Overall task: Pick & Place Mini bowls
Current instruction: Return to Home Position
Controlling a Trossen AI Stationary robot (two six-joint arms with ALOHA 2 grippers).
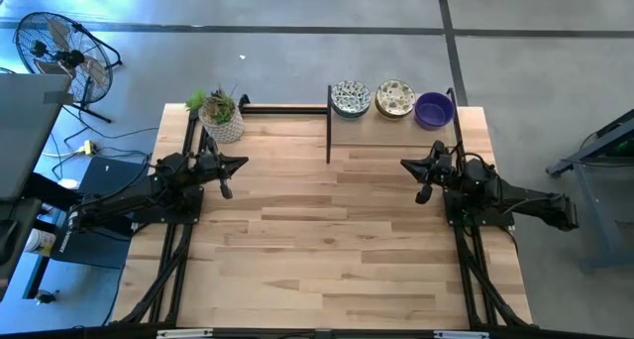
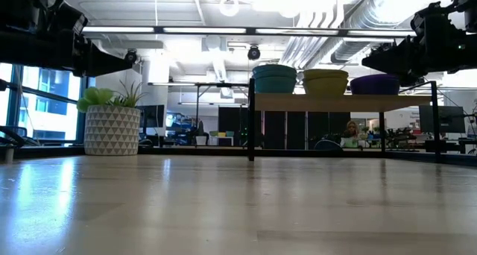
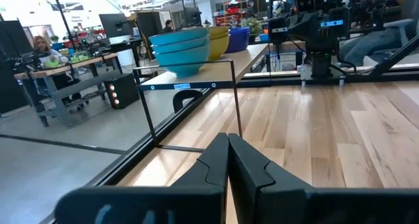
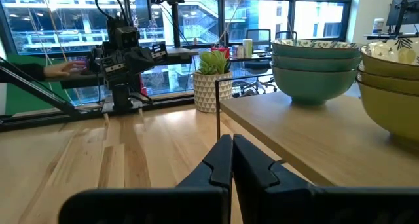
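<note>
Standing stacked on the far shelf, the mini bowls seemed all placed; left gripper and right gripper hung clenched, empty.

The table bears a shelf at its back. On the shelf sit teal bowls, yellow bowls, purple bowls. Left of the shelf stands a pot.

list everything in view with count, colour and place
teal bowls: one stack, teal, shelf left end
yellow bowls: one stack, yellow, shelf middle
purple bowls: one stack, purple, shelf right end
shelf: one, wood and black, table's far edge
plant pot: one, white, table's far left corner
table: one, light wood
fan: one, black, floor at left
left gripper: one, dark, shut, table's left side
right gripper: one, dark, shut, table's right side
</note>
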